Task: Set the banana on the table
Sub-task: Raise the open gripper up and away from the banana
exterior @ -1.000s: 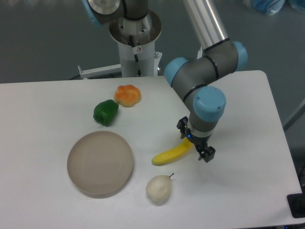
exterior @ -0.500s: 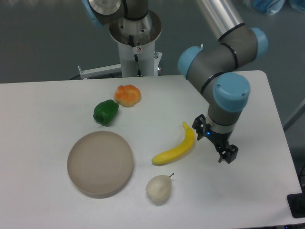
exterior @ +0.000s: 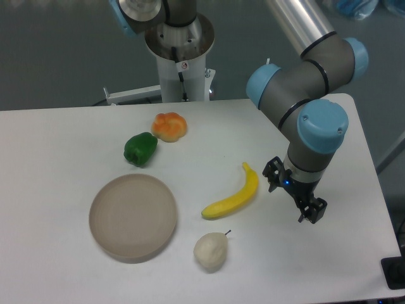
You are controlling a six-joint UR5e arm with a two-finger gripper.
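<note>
A: Where's the banana (exterior: 232,198)?

B: Flat on the table (exterior: 57,145), right of center. Stem end points far-right, blunt end near-left. Not on the plate (exterior: 133,216), which sits to its left w/ bare tabletop between them.

A: Gripper (exterior: 295,196)?

B: Just right of the banana's far tip, apart from it, not touching. Jaws spread, nothing between them, so it's released. One finger (exterior: 273,173) sits nearer the banana, the other (exterior: 312,211) is further right and nearer the front edge. The tips are hovering well above the tabletop, not touching it.

A: Arm?

B: Grey links w/ blue joint caps, coming in from the top right, wrist pointing down over the right part of the table. Base column is at the far edge, center.

A: What else is on there?

B: Whitish pear (exterior: 211,250) w/ a dark stem, just in front of the banana's blunt end, close but not touching. Green pepper (exterior: 140,149) far-left of the banana, beyond the plate. Orange-ish round fruit (exterior: 169,126) just right of the pepper and a bit farther back, not touching it. Both well apart from the banana.

A: Plate contents?

B: Round, beige, sits near-left of center. Pear is off its right rim.
</note>
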